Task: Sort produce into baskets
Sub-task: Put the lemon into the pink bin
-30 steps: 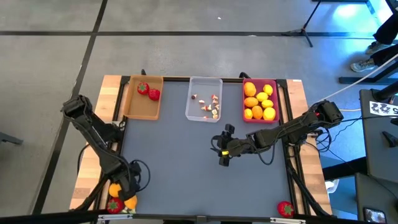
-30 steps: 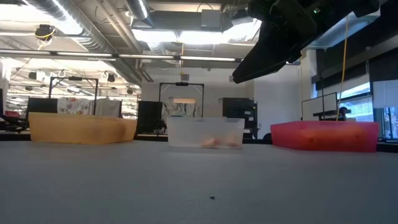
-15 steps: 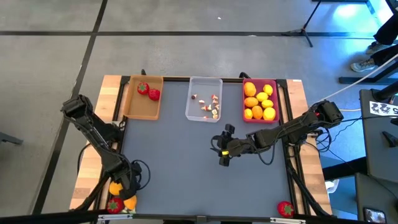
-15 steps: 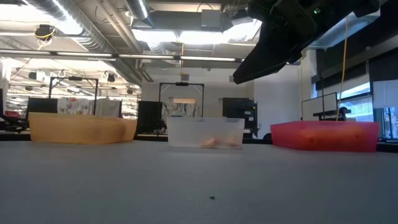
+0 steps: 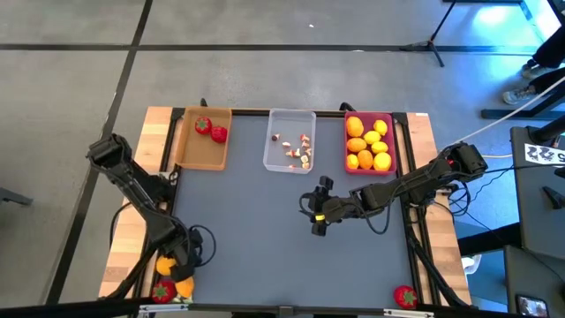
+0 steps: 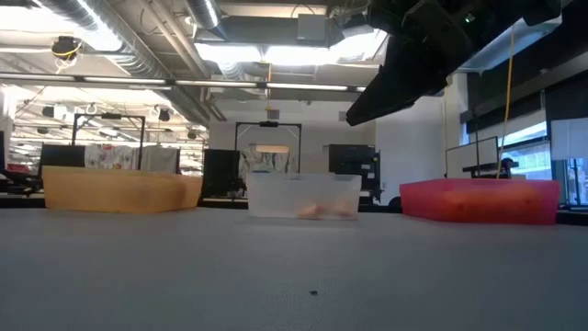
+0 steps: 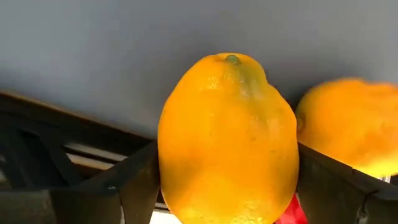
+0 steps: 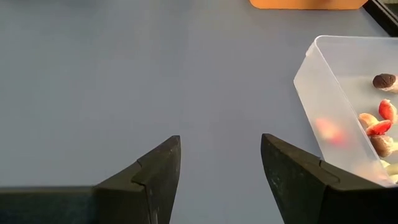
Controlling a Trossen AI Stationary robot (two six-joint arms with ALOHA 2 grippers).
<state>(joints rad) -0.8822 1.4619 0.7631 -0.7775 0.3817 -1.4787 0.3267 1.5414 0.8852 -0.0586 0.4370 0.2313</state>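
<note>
An orange fruit (image 7: pixel 227 143) sits between the fingers of my left gripper (image 5: pixel 172 263) at the table's near-left corner. Beside it are a second orange fruit (image 7: pixel 348 124) and a red strawberry (image 5: pixel 161 291). My right gripper (image 8: pixel 221 162) hangs open over the grey mat near the middle, with nothing between its fingers. Along the far edge stand the tan basket (image 5: pixel 203 155) with two strawberries, the clear basket (image 5: pixel 290 163) with small mushroom bits, and the pink basket (image 5: pixel 390 141) with yellow and orange fruits. My left gripper has the orange fruit pinched between its two fingers, one on each of the fruit's opposite sides (image 7: pixel 163 168). The fingers come steeply from above. I cannot tell whether the fruit is off the surface; it stays close beside the second fruit.
Another strawberry (image 5: pixel 404 297) lies at the near-right corner. The grey mat (image 5: pixel 256 230) between the baskets and the near edge is bare. In the low view my right arm (image 6: pixel 423 55) hangs above the pink basket (image 6: pixel 478 200).
My left gripper has sunk a little onto the orange fruit at the near-left corner.
</note>
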